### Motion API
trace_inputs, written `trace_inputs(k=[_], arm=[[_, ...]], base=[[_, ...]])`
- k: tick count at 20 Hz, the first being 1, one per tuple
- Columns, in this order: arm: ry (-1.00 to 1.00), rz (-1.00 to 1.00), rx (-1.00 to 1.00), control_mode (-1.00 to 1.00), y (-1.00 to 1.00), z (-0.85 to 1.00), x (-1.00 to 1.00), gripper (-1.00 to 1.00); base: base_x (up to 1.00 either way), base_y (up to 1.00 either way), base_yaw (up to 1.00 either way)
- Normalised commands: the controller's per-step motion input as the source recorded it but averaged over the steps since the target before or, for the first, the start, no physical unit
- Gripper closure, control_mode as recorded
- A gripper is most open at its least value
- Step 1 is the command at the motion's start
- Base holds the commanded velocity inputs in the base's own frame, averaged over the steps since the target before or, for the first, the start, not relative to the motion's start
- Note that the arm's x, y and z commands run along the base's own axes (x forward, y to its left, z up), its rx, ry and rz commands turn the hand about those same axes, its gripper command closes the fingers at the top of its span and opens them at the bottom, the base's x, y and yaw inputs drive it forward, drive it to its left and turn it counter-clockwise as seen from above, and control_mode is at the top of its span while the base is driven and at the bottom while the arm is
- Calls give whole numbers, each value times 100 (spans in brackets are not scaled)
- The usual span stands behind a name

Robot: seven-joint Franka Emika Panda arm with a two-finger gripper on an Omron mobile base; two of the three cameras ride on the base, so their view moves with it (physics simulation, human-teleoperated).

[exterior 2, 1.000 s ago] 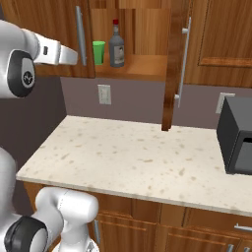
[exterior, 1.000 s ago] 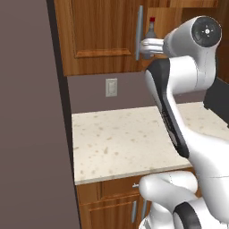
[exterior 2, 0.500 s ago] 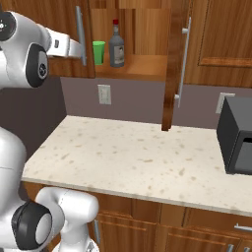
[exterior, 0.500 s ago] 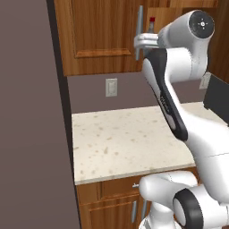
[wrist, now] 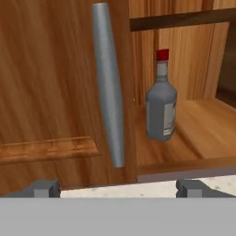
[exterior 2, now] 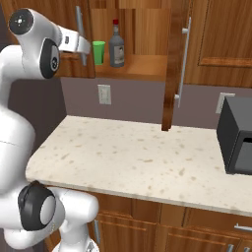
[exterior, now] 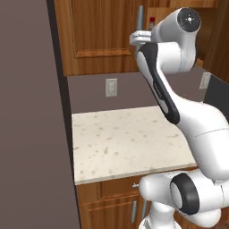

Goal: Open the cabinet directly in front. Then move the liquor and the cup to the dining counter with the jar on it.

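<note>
Though door-hidden alongside — cup leftward

no text, brand, number or sign can be read anywhere. the liquor bottle carries a pale label on its side, but whatever is printed there is too blurred to make out.
</note>
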Motion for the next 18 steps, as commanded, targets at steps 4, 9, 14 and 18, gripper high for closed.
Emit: trace_inputs(k=[4,9,14,18], arm=[[5,0,0,-100,0,0,64,-100],[4,0,0,-100,0,0,66,-100],[1,0,0,-100,0,0,69,-100],[0,0,0,-100,7,-9,75,-100]], base=[[0,0,0],[0,0,0],[0,0,0],[0,0,0]])
